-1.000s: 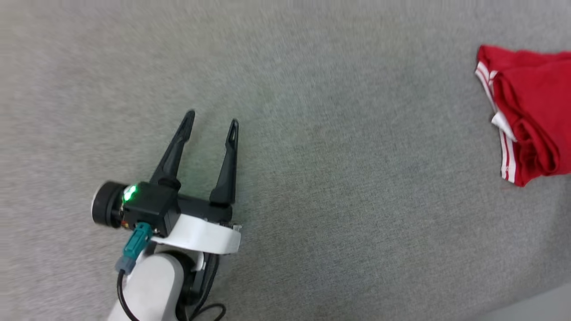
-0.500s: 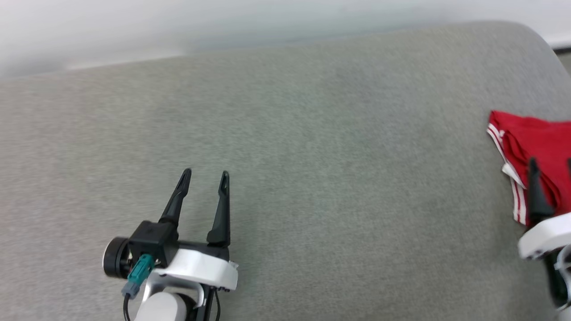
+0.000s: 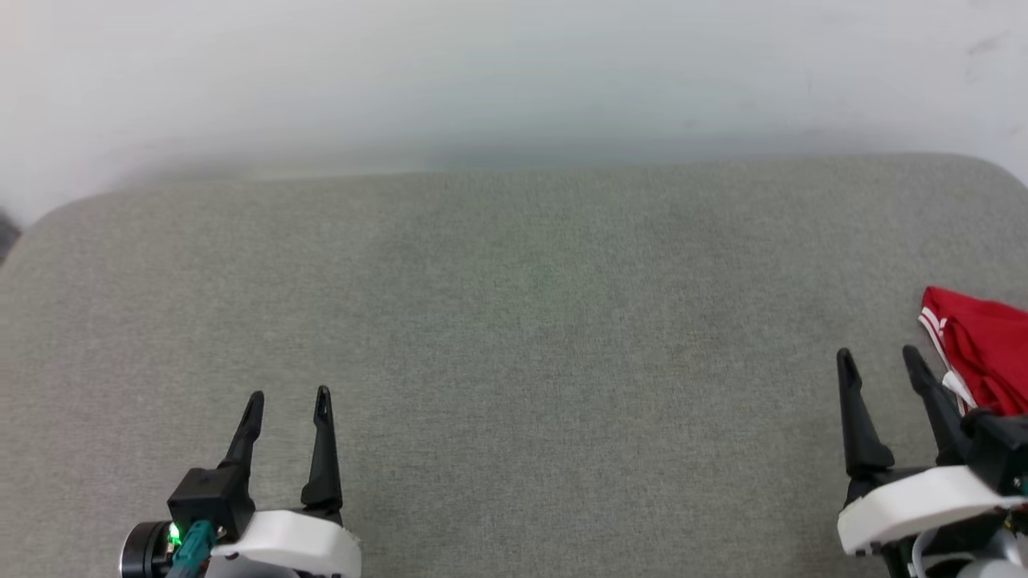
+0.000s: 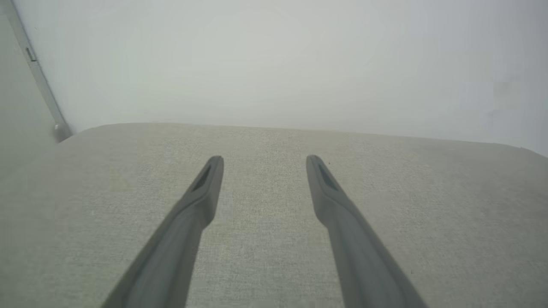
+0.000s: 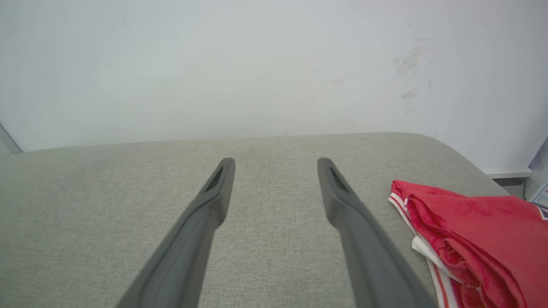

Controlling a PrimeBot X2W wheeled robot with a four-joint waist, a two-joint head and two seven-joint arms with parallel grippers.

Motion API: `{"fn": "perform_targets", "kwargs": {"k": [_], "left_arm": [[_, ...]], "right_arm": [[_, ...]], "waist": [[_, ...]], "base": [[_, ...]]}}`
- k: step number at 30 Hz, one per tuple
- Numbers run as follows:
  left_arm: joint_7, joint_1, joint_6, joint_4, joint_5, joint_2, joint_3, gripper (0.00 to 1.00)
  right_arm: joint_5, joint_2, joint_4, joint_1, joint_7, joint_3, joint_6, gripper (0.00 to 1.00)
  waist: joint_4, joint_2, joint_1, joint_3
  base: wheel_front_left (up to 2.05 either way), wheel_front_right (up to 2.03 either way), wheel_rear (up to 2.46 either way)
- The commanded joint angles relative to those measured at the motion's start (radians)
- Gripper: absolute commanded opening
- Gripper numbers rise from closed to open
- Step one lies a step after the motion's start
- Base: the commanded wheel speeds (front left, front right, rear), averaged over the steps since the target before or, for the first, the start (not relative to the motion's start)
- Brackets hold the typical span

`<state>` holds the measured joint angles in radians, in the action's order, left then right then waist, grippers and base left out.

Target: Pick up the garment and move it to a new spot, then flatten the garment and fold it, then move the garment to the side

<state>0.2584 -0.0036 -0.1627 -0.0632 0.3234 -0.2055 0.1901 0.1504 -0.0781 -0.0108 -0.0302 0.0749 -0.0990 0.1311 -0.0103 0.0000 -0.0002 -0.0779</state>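
**Item: the garment [image 3: 984, 361].** Red shirt with red-white striped trim, lying bunched in loose folds at the right-hand edge of the desk [image 3: 514, 321], toward its near side. The head view cuts off part of it. A bit of a dark blue and white print can be seen.

**Item: right pincer [image 3: 877, 353].** Released, fingers spread, nothing held. It hangs over the desk's near right part, and its outer finger is just beside the garment's striped hem.

**Item: left pincer [image 3: 289, 395].** Released and empty, over the desk's near left part, well apart from the garment.

**Item: wall [image 3: 514, 72].** Pale, behind the desk's far edge.

**Hazards, as judged:**
- The garment lies close to the desk's right edge, so a sideways nudge from the outer finger could push it over.
- The folds are loose. A pinch may catch only the top layer, and the bundle would then unravel or trail.
- The striped hem could snag on a fingertip.
- The left pincer has a long reach across the desk, so a two-handed spread may start lopsided.
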Motion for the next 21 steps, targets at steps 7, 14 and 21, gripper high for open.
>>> {"fn": "perform_targets", "kwargs": {"k": [7, 14, 21], "left_arm": [[0.003, 0.056, 0.01, -0.004, -0.002, -0.015, 0.014, 1.0], [-0.004, 0.065, 0.023, -0.016, 0.0, -0.01, 0.044, 1.0], [-0.005, 0.055, 0.027, -0.023, 0.004, -0.012, 0.053, 1.0]], "right_arm": [[-0.011, 0.026, 0.141, 0.134, -0.057, 0.017, -0.001, 1.0], [-0.002, 0.029, 0.224, 0.212, -0.101, 0.001, -0.001, 1.0], [0.01, 0.029, 0.26, 0.237, -0.117, -0.003, -0.001, 1.0]], "waist": [[0.024, 0.0, 0.0002, 0.083], [0.019, 0.0, 0.0002, 0.101], [0.013, 0.0, 0.0002, 0.101]], "base": [[0.0, 0.0, 0.0], [0.0, 0.0, 0.0], [0.0, 0.0, 0.0]]}}
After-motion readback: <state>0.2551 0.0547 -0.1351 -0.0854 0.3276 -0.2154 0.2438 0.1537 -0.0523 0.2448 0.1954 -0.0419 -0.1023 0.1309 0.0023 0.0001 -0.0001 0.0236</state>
